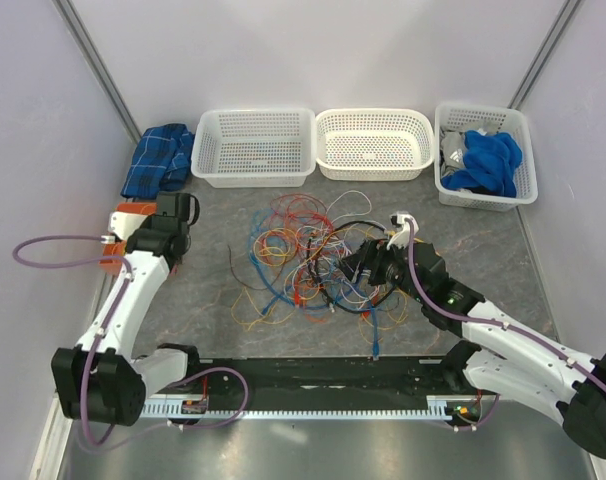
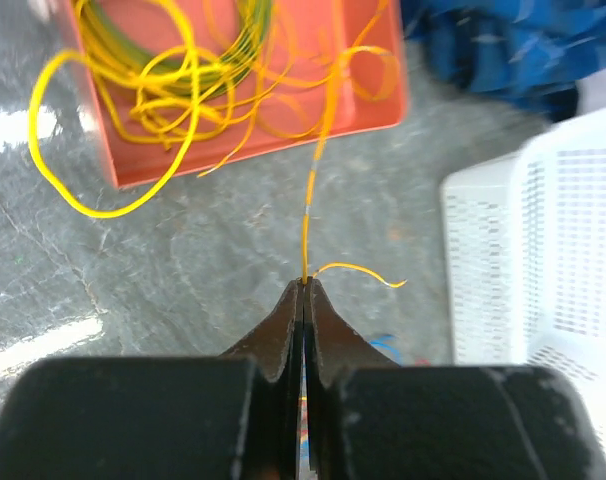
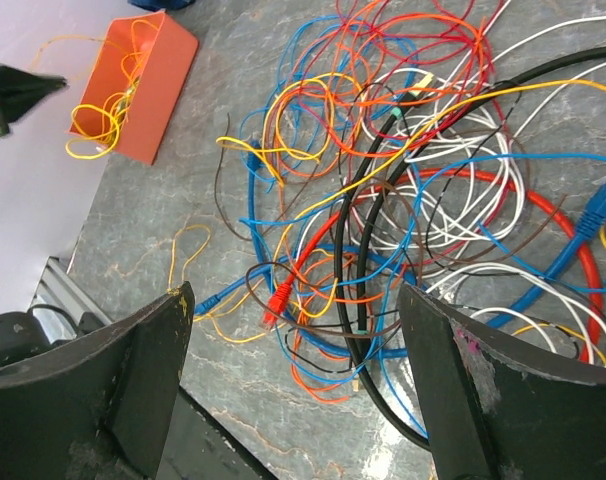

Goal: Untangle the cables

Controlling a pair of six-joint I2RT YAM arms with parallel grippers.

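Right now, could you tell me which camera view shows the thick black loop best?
Right wrist: the black loop is large and sharp there. Top external shows it small among thin wires; left wrist does not show it.

A robot lab cell: plain panel walls (image 1: 313,50), arms (image 1: 133,300) on a rail (image 1: 323,372).

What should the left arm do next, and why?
Probably carry the left gripper over the orange tray and let go: its jaws look shut on a yellow wire whose far end already lies in that tray while the rest trails outside.
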